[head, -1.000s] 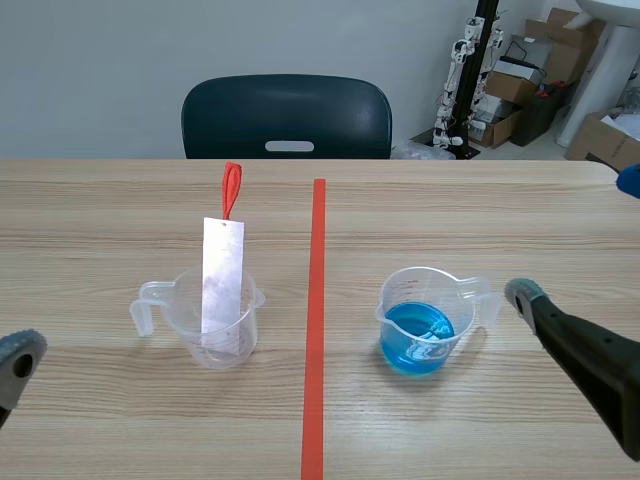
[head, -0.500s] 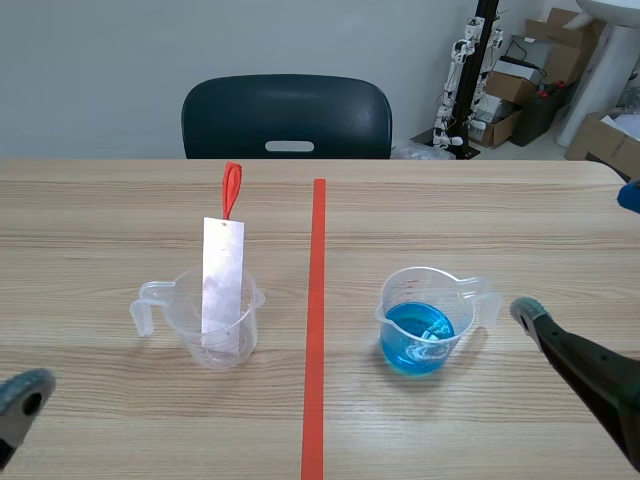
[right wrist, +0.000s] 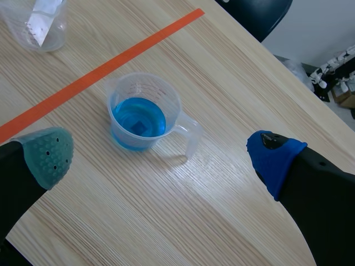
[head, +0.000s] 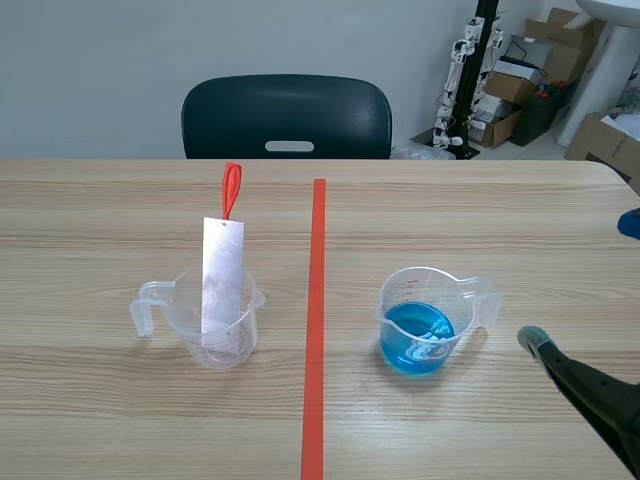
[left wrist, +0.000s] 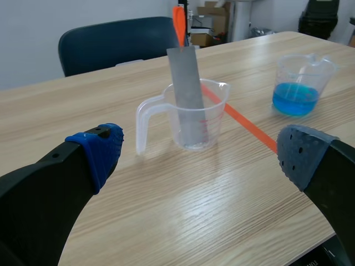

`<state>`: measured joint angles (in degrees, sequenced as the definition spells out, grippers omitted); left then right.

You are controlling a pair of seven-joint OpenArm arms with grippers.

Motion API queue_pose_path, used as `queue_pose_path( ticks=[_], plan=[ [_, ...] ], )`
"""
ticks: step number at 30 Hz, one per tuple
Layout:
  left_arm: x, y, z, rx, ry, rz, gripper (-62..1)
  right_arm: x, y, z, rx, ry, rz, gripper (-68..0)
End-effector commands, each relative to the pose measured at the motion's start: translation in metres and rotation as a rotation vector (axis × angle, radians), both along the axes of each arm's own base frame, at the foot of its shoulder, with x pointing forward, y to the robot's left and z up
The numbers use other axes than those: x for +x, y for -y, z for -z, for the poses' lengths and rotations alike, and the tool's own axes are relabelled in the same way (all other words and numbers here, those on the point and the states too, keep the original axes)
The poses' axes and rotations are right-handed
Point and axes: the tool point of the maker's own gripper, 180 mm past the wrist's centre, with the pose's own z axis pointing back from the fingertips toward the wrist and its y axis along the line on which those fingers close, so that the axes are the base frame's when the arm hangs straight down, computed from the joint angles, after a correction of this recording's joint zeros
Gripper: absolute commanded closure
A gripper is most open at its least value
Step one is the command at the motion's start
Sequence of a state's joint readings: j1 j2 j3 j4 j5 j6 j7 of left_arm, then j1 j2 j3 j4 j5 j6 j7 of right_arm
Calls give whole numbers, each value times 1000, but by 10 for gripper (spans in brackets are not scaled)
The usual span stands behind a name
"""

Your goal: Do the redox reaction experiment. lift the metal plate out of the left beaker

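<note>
A clear left beaker (head: 214, 330) stands left of the orange tape line, its handle pointing left. A grey metal plate (head: 222, 275) leans upright in it, with a red loop (head: 231, 190) at its top. In the left wrist view my left gripper (left wrist: 199, 147) is open, with the beaker (left wrist: 194, 119) and plate (left wrist: 186, 83) ahead of it and apart from both fingers. This gripper is out of the scene view. My right gripper (right wrist: 161, 155) is open well above the table, to the right of the right beaker (right wrist: 141, 113), which holds blue liquid. In the scene view this beaker (head: 421, 322) stands left of the right fingertip (head: 530, 340).
A dark chair (head: 287, 116) stands behind the table's far edge. Boxes and equipment (head: 520, 80) sit on the floor at the back right. The table's rounded right edge (right wrist: 260, 244) runs close to the right gripper.
The left arm has drawn back toward the near edge and left the scene view. The right arm has also slid back, down and to the right. Beakers and plate have not moved.
</note>
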<state>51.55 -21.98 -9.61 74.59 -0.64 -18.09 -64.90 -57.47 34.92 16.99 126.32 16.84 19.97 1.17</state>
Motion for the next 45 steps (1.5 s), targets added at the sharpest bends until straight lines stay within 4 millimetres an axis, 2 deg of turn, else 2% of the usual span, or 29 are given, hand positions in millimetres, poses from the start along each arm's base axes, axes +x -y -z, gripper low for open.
queue_pose_path(
  ticks=[1, 5, 11, 16, 23, 32, 39, 45],
  plan=[
    [2, 0, -4, -19, 38, -12, -582, 6, 1, -8, 4, 42, 15, -679],
    [-3, -13, 12, -50, 49, -64, -582, 20, 13, -18, -34, 119, 75, -679],
    [-13, -19, 28, -80, 98, -53, -582, 38, 26, -32, -60, 191, 137, -679],
    [-13, -28, 39, -105, 118, -83, -582, 43, 17, -39, -37, 195, 64, -679],
    [-5, -21, 59, -87, 86, -45, -582, 46, -8, -51, -28, 190, -109, -679],
    [8, -10, 58, -122, 126, -63, -582, 47, -31, -57, 7, 134, -260, -679],
    [16, -3, 49, -142, 169, -57, -582, 62, -14, -67, 120, 191, -244, -679],
    [17, -3, 48, -143, 173, -55, -582, 69, -8, -64, 102, 182, -243, -679]
  ],
)
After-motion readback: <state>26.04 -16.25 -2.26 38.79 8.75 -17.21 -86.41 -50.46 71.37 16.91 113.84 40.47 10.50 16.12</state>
